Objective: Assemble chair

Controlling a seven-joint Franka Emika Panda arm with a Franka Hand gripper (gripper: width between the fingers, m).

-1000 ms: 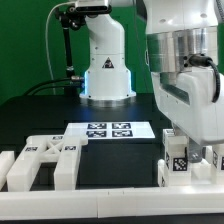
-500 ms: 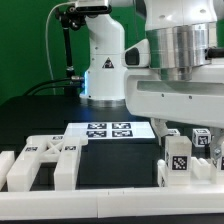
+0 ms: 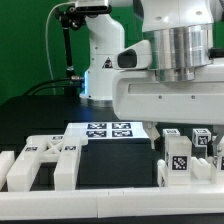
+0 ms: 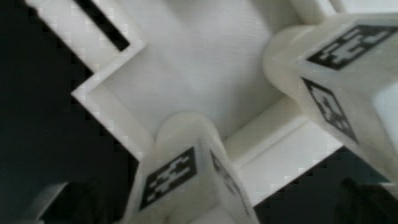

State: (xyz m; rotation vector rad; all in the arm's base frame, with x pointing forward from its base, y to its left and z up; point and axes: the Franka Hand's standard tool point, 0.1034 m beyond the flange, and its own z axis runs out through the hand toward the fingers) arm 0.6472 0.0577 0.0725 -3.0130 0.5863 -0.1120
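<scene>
The claw [image 3: 165, 108] is hovering over the chair parts; whether it is open or closed cannot be told. Tagged posts [image 3: 180, 157] are standing just beneath it. The X-braced panel [image 3: 45, 158] is lying well apart, toward the exterior view's left.

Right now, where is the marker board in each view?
Exterior view: the marker board lies flat near the picture's centre.
Wrist view: not in it.
Shared landmark: the tagged posts at the exterior view's right, seen close up in the wrist view.
</scene>
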